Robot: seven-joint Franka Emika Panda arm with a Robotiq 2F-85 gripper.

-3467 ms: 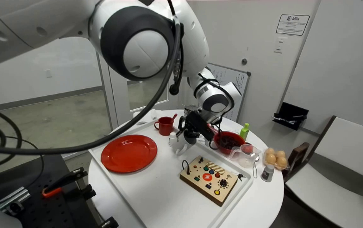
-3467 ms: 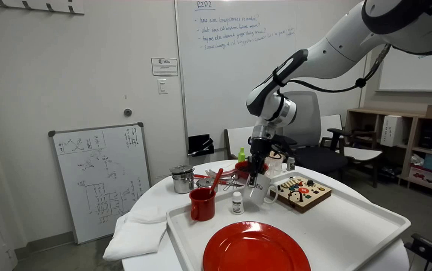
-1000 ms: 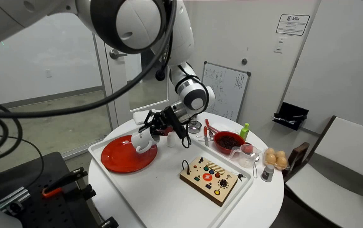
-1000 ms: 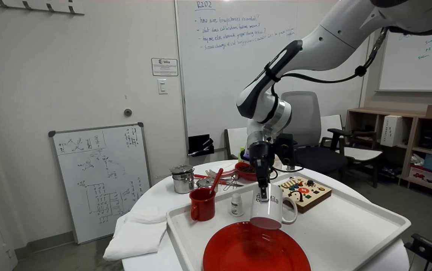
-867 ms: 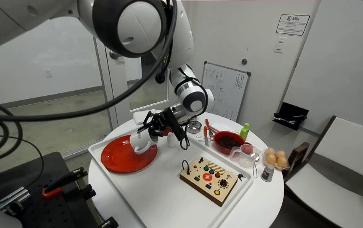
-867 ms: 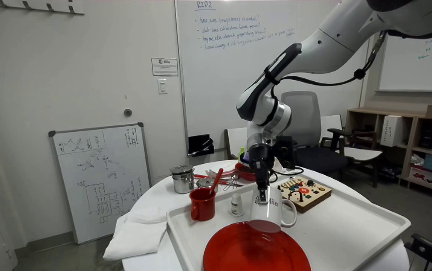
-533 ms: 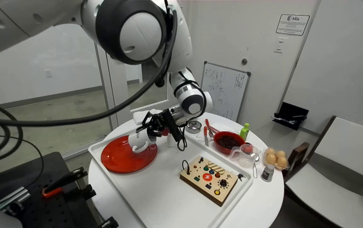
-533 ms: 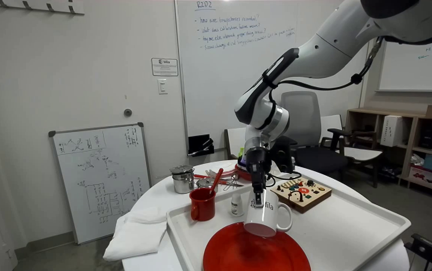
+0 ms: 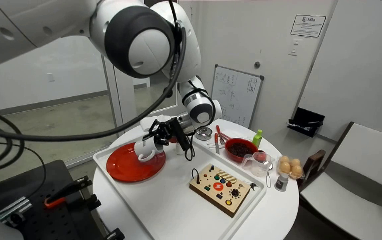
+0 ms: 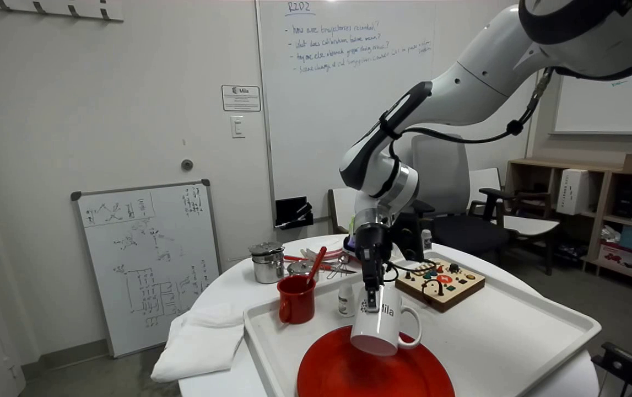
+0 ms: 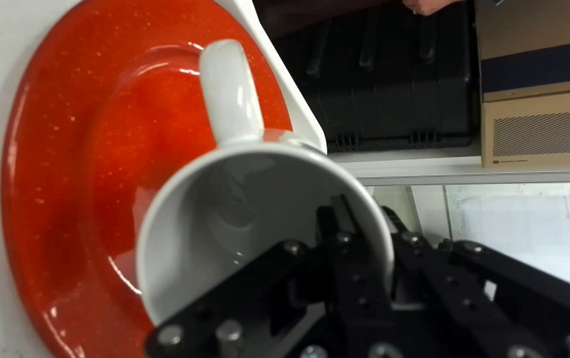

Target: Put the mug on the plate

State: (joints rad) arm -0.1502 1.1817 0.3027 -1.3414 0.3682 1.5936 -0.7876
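The white mug (image 9: 148, 146) hangs tilted over the red plate (image 9: 124, 171), above the plate's edge nearer the white bottle. It has a handle and a dark logo, which shows in an exterior view (image 10: 381, 326). My gripper (image 9: 153, 139) is shut on the mug's wall, with one finger inside the mug and one outside. The wrist view shows the mug's rim pinched between the fingertips (image 11: 337, 223) and its grey inside (image 11: 205, 214). The handle points away from the small red cup. The plate (image 10: 338, 372) lies flat on the tray. I cannot tell whether the mug's base touches it.
The white tray (image 9: 164, 206) has a raised rim. On it stand a small red cup (image 10: 296, 303) with a red handle in it, a white bottle (image 10: 346, 300) close to the mug, and a wooden button box (image 9: 220, 188). A red bowl (image 9: 240, 149) stands behind.
Over the earlier frames my gripper has carried the mug from beside the button box and the bottle to above the plate. In the last second both have sunk a little and moved further over it.
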